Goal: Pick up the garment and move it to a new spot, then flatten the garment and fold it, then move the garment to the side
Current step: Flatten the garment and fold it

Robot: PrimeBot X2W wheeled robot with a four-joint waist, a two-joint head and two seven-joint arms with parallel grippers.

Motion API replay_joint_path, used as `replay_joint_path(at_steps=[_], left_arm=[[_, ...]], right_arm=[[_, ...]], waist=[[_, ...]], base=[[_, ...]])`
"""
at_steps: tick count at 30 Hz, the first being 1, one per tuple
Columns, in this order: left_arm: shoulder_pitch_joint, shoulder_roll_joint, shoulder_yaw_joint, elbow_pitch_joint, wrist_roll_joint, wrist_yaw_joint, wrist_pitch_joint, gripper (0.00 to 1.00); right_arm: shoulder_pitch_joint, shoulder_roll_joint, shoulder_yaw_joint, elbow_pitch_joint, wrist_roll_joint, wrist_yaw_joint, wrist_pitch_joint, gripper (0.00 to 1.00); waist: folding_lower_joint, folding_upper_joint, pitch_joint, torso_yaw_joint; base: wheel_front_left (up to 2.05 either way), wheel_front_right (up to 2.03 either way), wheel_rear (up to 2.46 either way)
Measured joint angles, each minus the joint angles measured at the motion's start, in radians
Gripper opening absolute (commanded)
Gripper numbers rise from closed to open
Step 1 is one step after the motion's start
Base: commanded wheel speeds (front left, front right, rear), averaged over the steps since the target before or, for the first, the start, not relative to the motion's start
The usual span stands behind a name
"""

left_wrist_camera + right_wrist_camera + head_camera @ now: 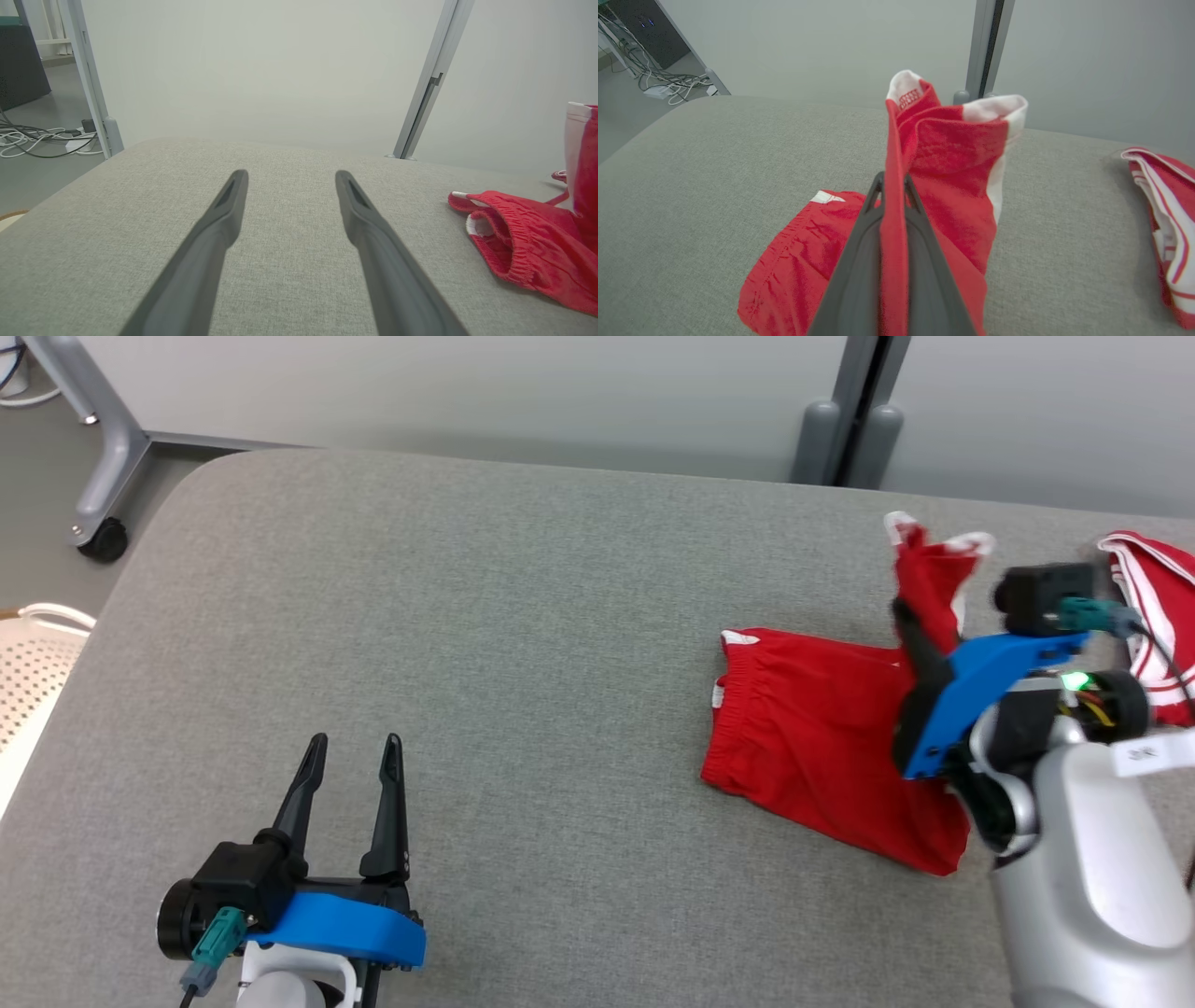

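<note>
The right gripper (903, 609) was seen clamped on a fold of the red garment (803, 737), the cloth pinched tightly between its two dark fingers and drawn up from the surface. The pinched part, a leg ending in a white-trimmed hem (994, 109), was held raised above the rest. That rest lay spread on the grey padded table (467, 663) at the robot's right side, with the elastic waistband turned toward the left. The left gripper (355, 743) was held at the near left with its jaws wide apart, well apart from the garment, and its fingers were empty. A second red cloth (1153, 607) with white stripes was seen lying at the far right of the table, apart from the held garment.
</note>
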Motion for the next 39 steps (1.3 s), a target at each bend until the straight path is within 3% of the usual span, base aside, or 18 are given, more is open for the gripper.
replay_joint_path(at_steps=[11, 12, 13, 17, 19, 21, 24, 27, 33, 39], left_arm=[[-0.007, -0.004, -0.030, 0.011, -0.010, 0.000, 0.000, 1.00], [-0.007, -0.004, -0.029, 0.011, -0.012, 0.000, 0.000, 1.00], [-0.007, -0.005, -0.029, 0.011, -0.013, 0.000, 0.000, 1.00], [-0.007, -0.004, -0.021, 0.010, -0.014, 0.000, 0.000, 1.00], [-0.007, -0.004, -0.016, 0.009, -0.014, 0.000, 0.000, 1.00], [-0.006, -0.003, -0.009, 0.010, -0.014, 0.000, 0.000, 1.00], [-0.004, -0.002, 0.004, 0.006, -0.010, 0.000, 0.000, 1.00], [0.006, -0.002, 0.016, 0.001, -0.006, 0.000, 0.000, 1.00], [0.017, -0.003, 0.030, -0.008, 0.001, 0.000, 0.000, 1.00], [0.021, -0.002, 0.032, -0.013, 0.004, 0.000, 0.000, 1.00]], right_arm=[[-0.076, 0.011, 0.185, 0.273, 0.081, 0.000, -0.045, 0.00], [-0.083, 0.010, 0.198, 0.293, 0.090, 0.000, -0.051, 0.46], [-0.090, 0.010, 0.210, 0.314, 0.102, 0.000, -0.054, 1.00], [-0.111, 0.011, 0.263, 0.359, 0.156, 0.000, -0.086, 1.00], [-0.120, 0.011, 0.281, 0.352, 0.246, 0.000, -0.105, 1.00], [-0.123, 0.011, 0.302, 0.317, 0.361, 0.000, -0.116, 1.00], [-0.135, 0.012, 0.312, 0.229, 0.432, 0.000, -0.142, 1.00], [-0.134, -0.007, 0.277, 0.129, 0.411, 0.000, -0.179, 1.00], [-0.017, -0.133, 0.085, 0.034, 0.227, 0.000, -0.229, 1.00], [0.120, -0.127, -0.042, -0.005, 0.101, 0.000, -0.250, 1.00]], waist=[[-0.0001, -0.0001, 0.015, 0.061], [0.0000, -0.0001, 0.017, 0.065], [0.0000, 0.0000, 0.017, 0.067], [0.0000, 0.0000, 0.020, 0.069], [0.0000, 0.0000, 0.019, 0.067], [0.0000, 0.0003, 0.016, 0.063], [0.0000, 0.0002, 0.012, 0.050], [0.0000, 0.0002, 0.004, 0.034], [0.0000, 0.0002, -0.012, 0.003], [0.0000, 0.0002, -0.015, -0.018]], base=[[0.00, 0.00, 0.00], [0.00, 0.00, 0.00], [0.00, 0.00, 0.00], [0.00, 0.00, 0.00], [0.00, 0.00, 0.00], [0.00, 0.00, 0.00], [0.00, 0.00, 0.00], [0.00, 0.00, 0.00], [0.00, 0.00, 0.00], [0.00, 0.00, 0.00]])
